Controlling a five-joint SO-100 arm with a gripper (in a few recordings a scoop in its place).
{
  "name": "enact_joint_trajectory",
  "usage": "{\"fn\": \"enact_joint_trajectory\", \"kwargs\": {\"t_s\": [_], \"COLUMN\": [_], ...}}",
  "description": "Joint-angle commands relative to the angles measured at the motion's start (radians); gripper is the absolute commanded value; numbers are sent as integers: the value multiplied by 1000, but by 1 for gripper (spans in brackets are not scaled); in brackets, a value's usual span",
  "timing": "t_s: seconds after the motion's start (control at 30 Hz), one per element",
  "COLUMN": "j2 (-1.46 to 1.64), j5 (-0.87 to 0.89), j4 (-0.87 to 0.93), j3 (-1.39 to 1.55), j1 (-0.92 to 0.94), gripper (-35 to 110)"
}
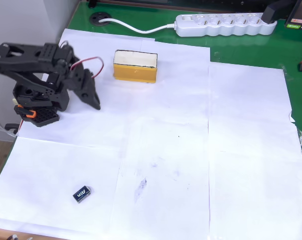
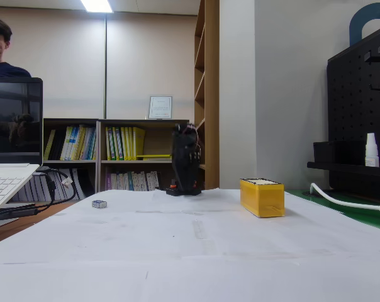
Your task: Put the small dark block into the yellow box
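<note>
We found the task not yet begun. The small dark block (image 1: pixel 82 193) lay alone on the white paper (image 1: pixel 191 150) near the table's front edge in the overhead view, well apart from the yellow box (image 1: pixel 135 65), which stood at the far side with nothing dark visible in it. Our gripper (image 1: pixel 93 97) was folded back beside the arm's base, holding nothing; its fingers looked closed together, though we could not be sure. Reaching, grasping, carrying and dropping all remained.
</note>
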Motion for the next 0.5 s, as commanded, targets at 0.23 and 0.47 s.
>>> {"fn": "enact_joint_trajectory", "kwargs": {"t_s": [0.23, 0.47], "j2": [391, 528], "j5": [-284, -411], "j4": [318, 353], "j3": [620, 775], "j1": [224, 344], "gripper": [2, 3]}}
